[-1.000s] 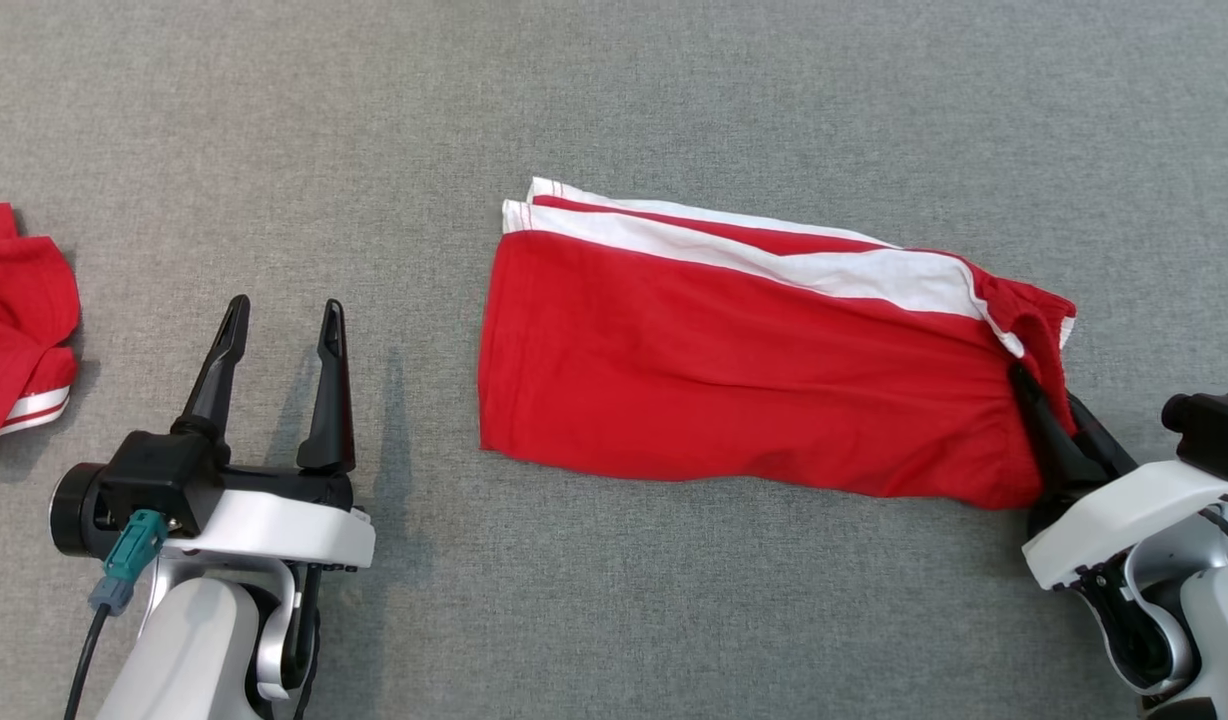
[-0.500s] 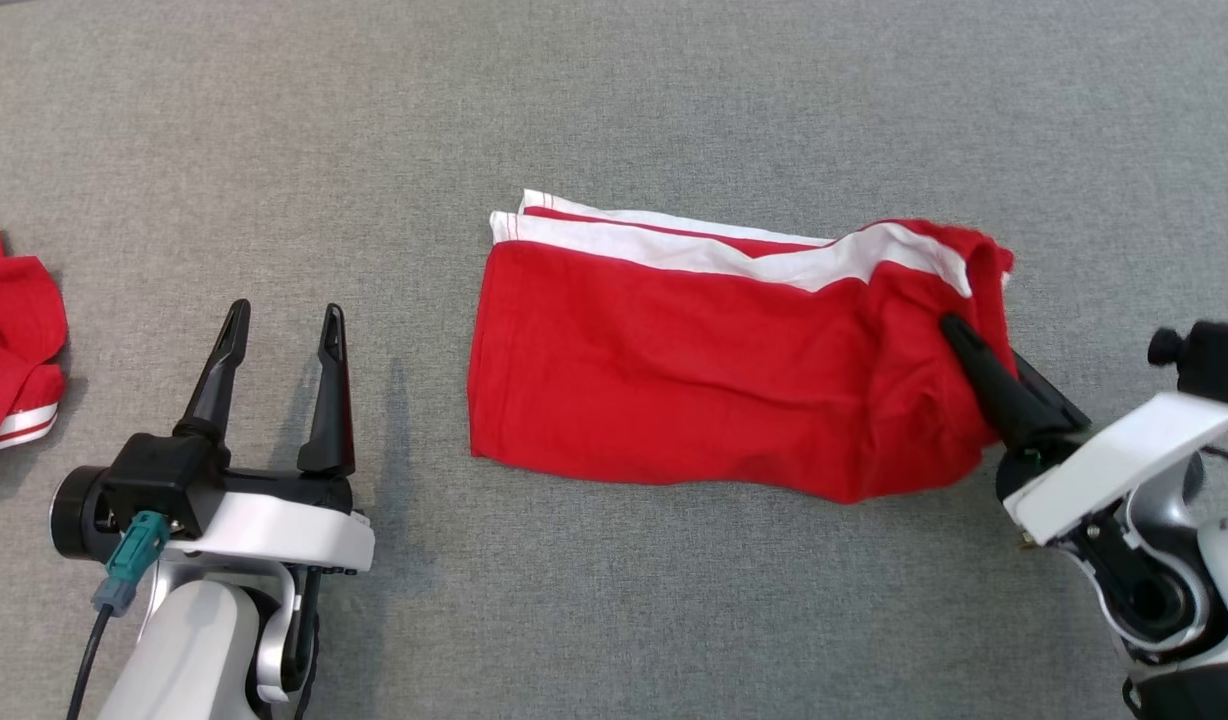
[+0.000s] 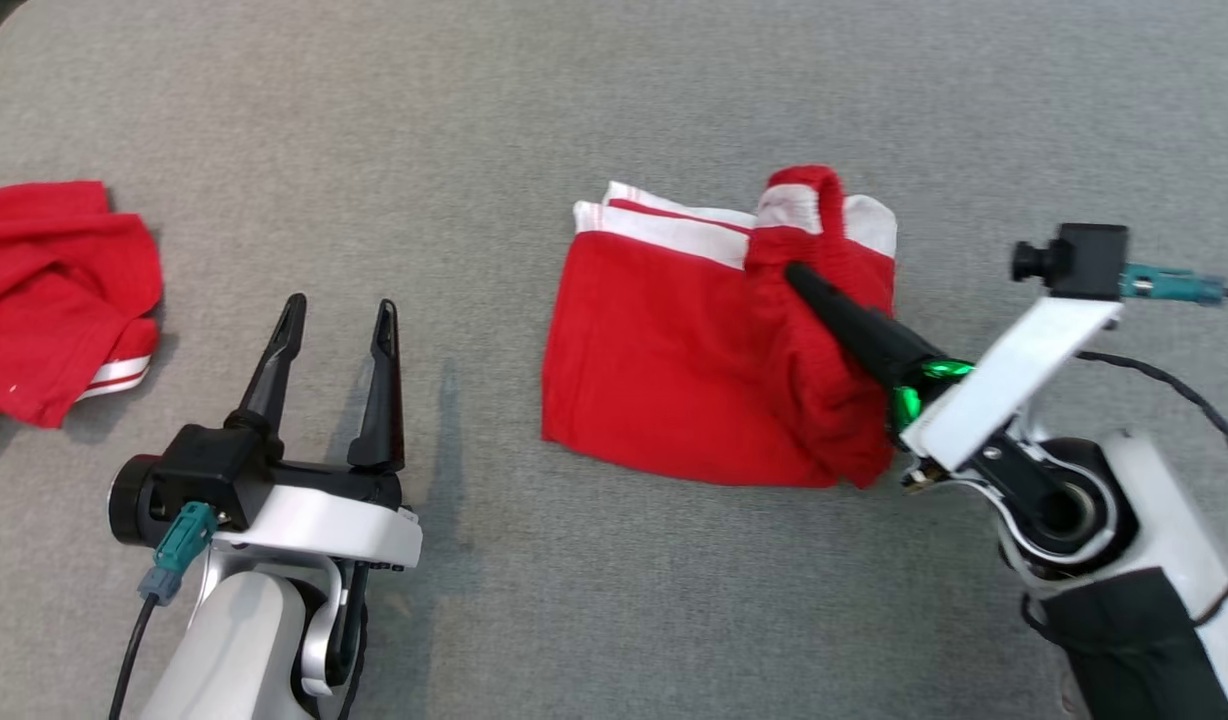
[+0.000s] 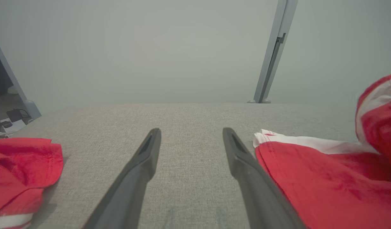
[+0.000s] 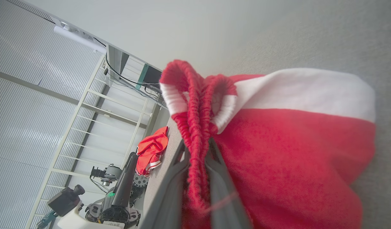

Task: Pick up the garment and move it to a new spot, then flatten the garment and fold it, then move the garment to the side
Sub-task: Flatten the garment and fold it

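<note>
Right gripper [image 3: 794, 272]: its two fingers [image 5: 173, 178] are standing almost closed and are clamping the gathered elastic waistband [image 5: 195, 105] of the red garment [image 3: 664, 360]. In the right wrist view the band is bunching between the fingers and rising past their tips.

The pinched end is hanging raised and is doubling over the rest of the cloth. That remainder is lying flat on the grey fabric surface [image 3: 574, 100], spreading out to the left of the fingertips. A white stripe [image 3: 674, 235] is showing along the garment's edge just beyond them.

Left gripper [image 3: 339, 303]: the jaws are standing spread wide and are holding nothing, with bare surface showing between them. In the left wrist view the garment's [image 4: 326, 181] hemmed corner is lying just beside the right-hand finger [image 4: 246, 171]; whether cloth and finger are touching cannot be told from this angle.

A second red garment [image 3: 54, 290] with white trim is lying crumpled well off to the left of the left-hand finger
</note>
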Controlling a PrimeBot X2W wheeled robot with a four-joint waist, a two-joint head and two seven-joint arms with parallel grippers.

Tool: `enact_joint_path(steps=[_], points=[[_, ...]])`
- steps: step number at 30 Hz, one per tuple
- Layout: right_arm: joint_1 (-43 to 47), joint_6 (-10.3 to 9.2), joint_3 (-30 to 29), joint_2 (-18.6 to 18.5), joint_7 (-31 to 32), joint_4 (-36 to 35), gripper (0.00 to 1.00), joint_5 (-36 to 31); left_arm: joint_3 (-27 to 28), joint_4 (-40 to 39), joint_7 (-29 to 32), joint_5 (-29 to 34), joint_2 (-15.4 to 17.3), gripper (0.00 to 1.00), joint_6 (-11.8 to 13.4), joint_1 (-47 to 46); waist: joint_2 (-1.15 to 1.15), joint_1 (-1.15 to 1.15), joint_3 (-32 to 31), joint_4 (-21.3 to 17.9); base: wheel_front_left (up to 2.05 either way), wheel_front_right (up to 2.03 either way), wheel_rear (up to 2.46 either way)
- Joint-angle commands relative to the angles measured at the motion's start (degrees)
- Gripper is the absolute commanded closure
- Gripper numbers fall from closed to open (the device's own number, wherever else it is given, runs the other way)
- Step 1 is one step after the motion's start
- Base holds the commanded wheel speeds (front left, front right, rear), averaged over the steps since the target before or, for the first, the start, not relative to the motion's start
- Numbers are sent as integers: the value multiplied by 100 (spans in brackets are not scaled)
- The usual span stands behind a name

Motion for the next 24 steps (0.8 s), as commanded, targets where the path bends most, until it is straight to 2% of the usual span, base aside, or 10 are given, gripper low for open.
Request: enact_joint_path(steps=[1, 11, 12, 13, 14, 15, 21, 24], points=[[-144, 7, 81, 70, 34, 121, 100, -5, 8, 16, -16, 19, -5, 0, -45, -151, 0, 0, 52, 147, 0, 0, 0], [-800, 10, 809, 339, -318, 1174, 100, -167, 79, 127, -16, 151, -295, 0, -213, -209, 0, 0, 149, 445, 0, 0, 0], [-833, 10, 861, 356, -370, 1230, 86, -129, 88, 142, -16, 156, -305, 0, -236, -211, 0, 0, 153, 452, 0, 0, 0], [-877, 10, 923, 360, -436, 1291, 56, -144, 101, 159, -16, 170, -316, 0, -247, -212, 0, 0, 157, 457, 0, 0, 0], [-901, 10, 977, 363, -490, 1331, 9, -147, 115, 171, -16, 182, -331, 0, -254, -213, 0, 0, 163, 455, 0, 0, 0], [-915, 10, 1037, 367, -548, 1329, 0, -118, 125, 184, -16, 194, -348, 0, -280, -216, 0, 0, 170, 450, 0, 0, 0], [-1013, 10, 1341, 344, -1027, 1023, 0, 84, 202, 223, -16, 315, -386, 0, -354, -256, 0, 0, 199, 332, 0, 0, 0], [-1017, 10, 1442, 243, -1482, 721, 0, 77, 235, 247, -16, 369, -392, 0, -378, -248, 0, 0, 186, 259, 0, 0, 0]])
